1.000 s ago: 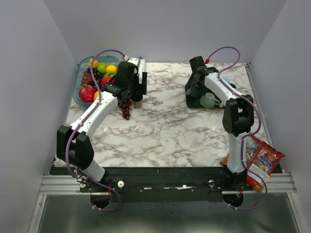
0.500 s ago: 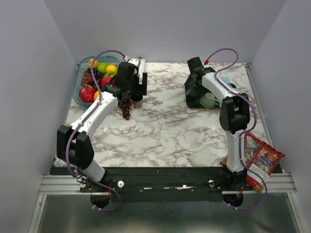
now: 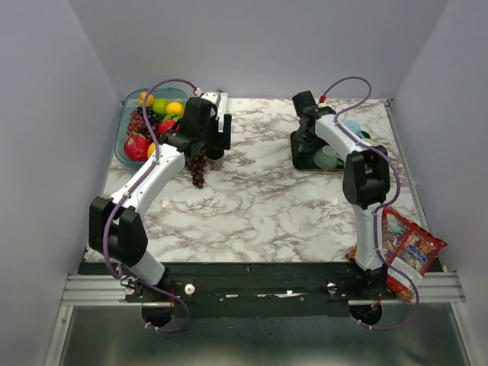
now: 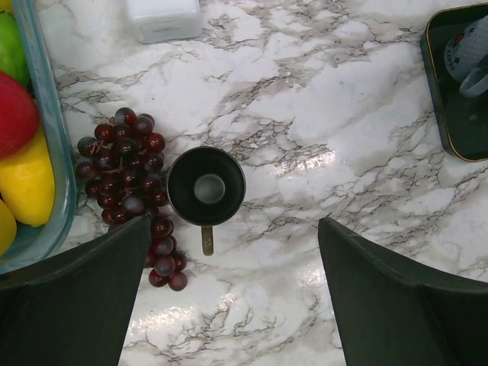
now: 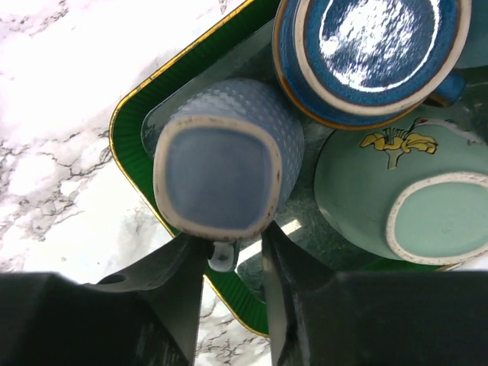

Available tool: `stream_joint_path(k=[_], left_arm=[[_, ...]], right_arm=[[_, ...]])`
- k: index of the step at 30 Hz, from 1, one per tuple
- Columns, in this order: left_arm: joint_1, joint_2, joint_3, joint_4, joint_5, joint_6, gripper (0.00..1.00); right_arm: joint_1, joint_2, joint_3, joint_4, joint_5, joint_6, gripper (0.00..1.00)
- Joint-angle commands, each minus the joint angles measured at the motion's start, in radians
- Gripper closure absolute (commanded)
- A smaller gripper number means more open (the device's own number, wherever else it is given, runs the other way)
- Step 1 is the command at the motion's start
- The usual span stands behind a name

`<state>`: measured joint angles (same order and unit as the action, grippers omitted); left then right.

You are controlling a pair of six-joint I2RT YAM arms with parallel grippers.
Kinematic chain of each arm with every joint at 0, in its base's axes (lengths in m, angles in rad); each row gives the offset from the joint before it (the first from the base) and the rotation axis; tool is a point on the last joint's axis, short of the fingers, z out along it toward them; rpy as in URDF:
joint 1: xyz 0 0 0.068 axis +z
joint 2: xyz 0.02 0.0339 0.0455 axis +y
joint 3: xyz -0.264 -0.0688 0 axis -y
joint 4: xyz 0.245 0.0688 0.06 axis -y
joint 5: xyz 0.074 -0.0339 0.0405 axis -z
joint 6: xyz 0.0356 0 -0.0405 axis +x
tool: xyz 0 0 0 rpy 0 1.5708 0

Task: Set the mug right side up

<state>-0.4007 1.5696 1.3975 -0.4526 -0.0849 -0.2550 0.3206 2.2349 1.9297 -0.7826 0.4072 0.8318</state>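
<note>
A light-blue textured mug (image 5: 221, 164) stands upside down on the green tray (image 5: 133, 122), base toward the camera. My right gripper (image 5: 229, 240) is low at its side, jaws narrowly open, straddling the mug's handle (image 5: 221, 259); the handle touches the left finger and a small gap shows on the other side. In the top view this gripper (image 3: 305, 141) is at the tray's left end. A dark mug (image 4: 206, 187) stands upright on the marble, opening up. My left gripper (image 4: 234, 225) hovers open and empty above it.
On the tray a dark-blue mug (image 5: 374, 46) and a pale green mug (image 5: 396, 198) with a yellow flower also stand upside down. Red grapes (image 4: 130, 175) touch the dark mug. A fruit bowl (image 3: 137, 130), a white box (image 4: 164, 15) and snack bags (image 3: 408, 248) lie around.
My right arm has lowered its gripper a little at the tray's left end. The left arm and the dark mug have not moved.
</note>
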Motion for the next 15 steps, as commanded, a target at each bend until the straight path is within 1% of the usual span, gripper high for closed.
stream_joint_path(k=[1,2,5,7,10,11,13,15], left_arm=[[-0.004,-0.011,-0.003,0.011,0.020,-0.003,0.01],[-0.004,-0.011,-0.005,0.011,0.020,-0.001,0.01],[-0.004,-0.011,-0.006,0.011,0.022,-0.001,0.01],[-0.004,-0.011,-0.008,0.011,0.022,-0.001,0.01],[-0.004,-0.010,-0.008,0.011,0.020,-0.001,0.01],[-0.004,-0.010,-0.008,0.012,0.022,-0.001,0.01],[-0.004,-0.010,-0.008,0.012,0.024,0.000,0.01],[-0.003,-0.010,-0.008,0.012,0.027,0.000,0.01]], right_arm=[[0.003,0.000,0.012,0.002,0.058,-0.034,0.63],[0.003,0.000,0.011,0.003,0.058,-0.043,0.69],[0.003,0.002,0.006,0.003,0.059,-0.063,0.80],[0.003,0.002,0.006,0.002,0.062,-0.075,0.82],[0.003,-0.003,0.003,0.008,0.068,-0.100,0.98],[0.002,-0.004,0.003,0.017,0.065,-0.121,0.99],[0.005,-0.017,-0.011,0.032,0.058,-0.144,0.99],[0.008,-0.049,-0.026,0.078,0.024,-0.201,0.99]])
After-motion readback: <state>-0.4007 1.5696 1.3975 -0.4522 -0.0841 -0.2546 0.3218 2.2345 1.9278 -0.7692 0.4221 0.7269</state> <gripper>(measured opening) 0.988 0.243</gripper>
